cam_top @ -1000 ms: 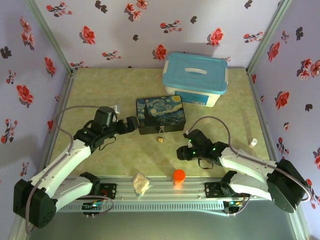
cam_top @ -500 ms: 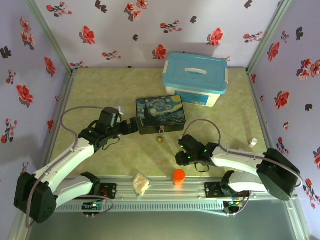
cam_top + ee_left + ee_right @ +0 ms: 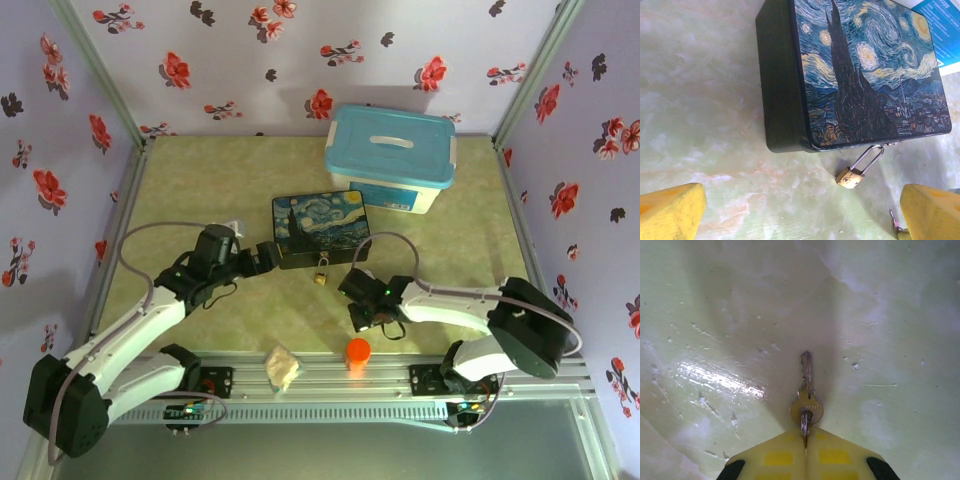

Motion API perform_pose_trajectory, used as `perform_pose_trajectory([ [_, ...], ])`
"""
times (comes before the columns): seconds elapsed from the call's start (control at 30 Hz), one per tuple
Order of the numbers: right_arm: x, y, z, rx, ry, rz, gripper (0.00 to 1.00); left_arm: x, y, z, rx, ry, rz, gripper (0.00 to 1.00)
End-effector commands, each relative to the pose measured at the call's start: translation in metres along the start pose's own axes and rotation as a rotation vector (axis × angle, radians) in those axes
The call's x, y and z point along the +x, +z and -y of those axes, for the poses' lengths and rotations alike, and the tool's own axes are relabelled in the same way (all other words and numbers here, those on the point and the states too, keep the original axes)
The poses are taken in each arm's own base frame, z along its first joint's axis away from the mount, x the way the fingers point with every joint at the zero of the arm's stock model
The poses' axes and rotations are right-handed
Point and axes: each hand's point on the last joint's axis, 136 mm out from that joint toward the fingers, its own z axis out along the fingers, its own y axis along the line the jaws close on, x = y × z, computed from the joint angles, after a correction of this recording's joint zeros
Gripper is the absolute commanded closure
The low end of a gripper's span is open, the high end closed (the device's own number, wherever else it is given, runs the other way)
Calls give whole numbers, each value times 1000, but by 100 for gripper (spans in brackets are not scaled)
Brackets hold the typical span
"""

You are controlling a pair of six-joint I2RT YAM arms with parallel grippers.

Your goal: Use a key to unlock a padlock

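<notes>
Padlock (image 3: 849, 176) lies on the table (image 3: 200, 180) at the near side of the painted box (image 3: 865, 75), its shackle through the box's clasp. Key (image 3: 806, 402) is pinched by its small ring between the closed right gripper (image 3: 805, 440) fingers, near the padlock on its right. Left gripper (image 3: 800, 215) stands wide and empty at the box's near left corner.
</notes>
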Motion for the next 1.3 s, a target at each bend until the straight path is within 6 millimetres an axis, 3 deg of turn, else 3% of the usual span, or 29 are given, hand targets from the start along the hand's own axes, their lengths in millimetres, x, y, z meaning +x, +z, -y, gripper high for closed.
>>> perform_pose_trajectory([
  [0.0,-14,12,-7,-10,-56,8,100,-4,-3,1,25,-24,55,0],
  [0.27,-52,-3,-23,-106,-178,51,100,3,-4,-3,88,-67,112,0],
  [0.53,-78,-27,-42,-176,-287,141,100,0,-8,20,308,-137,203,0],
  [0.7,-91,-43,-61,-259,-316,190,100,3,-8,29,341,-145,163,1],
  [0.93,-108,-64,-76,-357,-282,287,100,7,-2,29,419,-394,168,7],
  [1.27,-159,-124,-99,-496,-223,613,100,-1,-16,90,590,-697,172,0],
])
